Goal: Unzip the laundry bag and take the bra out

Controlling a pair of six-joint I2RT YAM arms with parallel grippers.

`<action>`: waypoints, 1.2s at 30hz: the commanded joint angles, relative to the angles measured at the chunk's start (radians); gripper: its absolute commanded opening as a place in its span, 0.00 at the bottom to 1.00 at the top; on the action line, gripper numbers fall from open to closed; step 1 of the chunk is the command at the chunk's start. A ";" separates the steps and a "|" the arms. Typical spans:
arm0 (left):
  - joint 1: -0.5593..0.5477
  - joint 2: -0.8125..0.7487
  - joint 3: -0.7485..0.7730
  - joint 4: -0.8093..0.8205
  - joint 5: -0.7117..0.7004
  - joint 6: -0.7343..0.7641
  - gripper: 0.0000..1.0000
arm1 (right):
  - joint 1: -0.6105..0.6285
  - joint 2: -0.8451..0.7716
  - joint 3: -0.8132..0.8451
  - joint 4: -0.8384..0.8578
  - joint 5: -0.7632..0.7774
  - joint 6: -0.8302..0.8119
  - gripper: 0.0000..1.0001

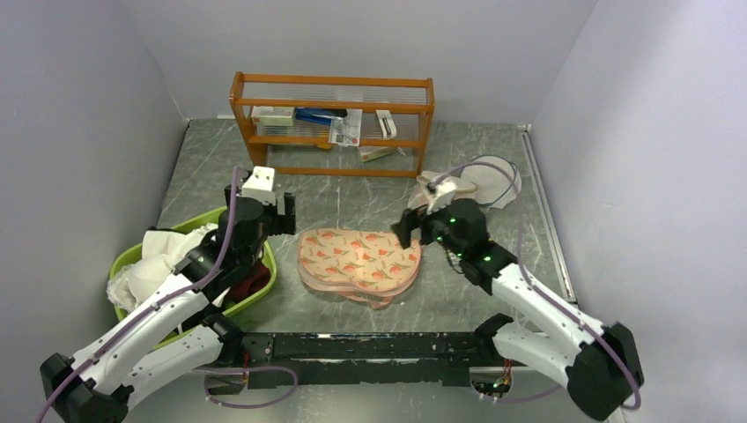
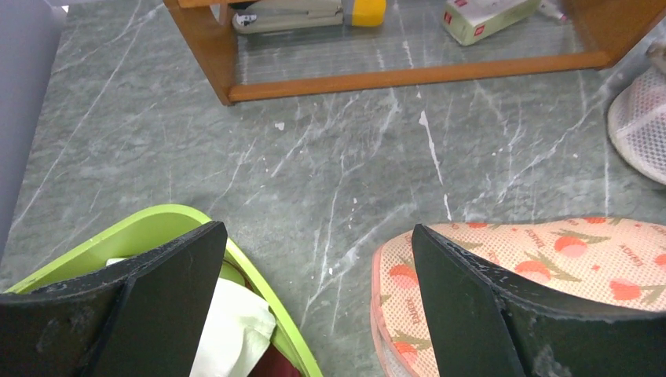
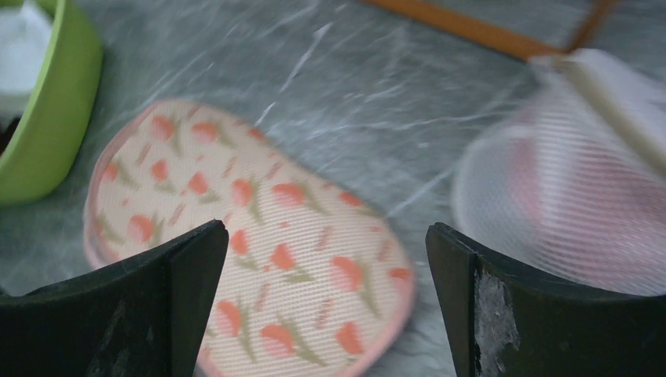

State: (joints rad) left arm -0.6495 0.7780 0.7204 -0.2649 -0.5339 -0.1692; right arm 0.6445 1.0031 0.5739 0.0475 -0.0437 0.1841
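The peach-pink laundry bag (image 1: 359, 264) with its orange flower print lies flat in the middle of the table. My left gripper (image 1: 284, 214) hovers open just off its left end, above the gap between the bag (image 2: 550, 259) and the basket; nothing sits between the left gripper's (image 2: 316, 229) fingers. My right gripper (image 1: 408, 227) hangs open over the bag's right lobe (image 3: 259, 220), and the right gripper (image 3: 326, 229) holds nothing; that view is blurred. The bra is out of view.
A green basket (image 1: 132, 256) with white cloth (image 1: 163, 251) and a dark maroon garment (image 1: 253, 280) stands at the left. A wooden shelf (image 1: 333, 123) with small items lines the back. A white mesh bag (image 1: 493, 181) lies behind the right gripper.
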 commanded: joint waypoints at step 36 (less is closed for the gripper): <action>0.031 -0.022 0.912 -0.378 0.253 -0.085 1.00 | -0.351 -0.297 0.907 -0.747 0.195 0.099 1.00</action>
State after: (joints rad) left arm -0.6243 0.7795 1.6215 -0.5987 -0.3012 -0.2512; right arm 0.2985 0.6910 1.4624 -0.6392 0.1204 0.2733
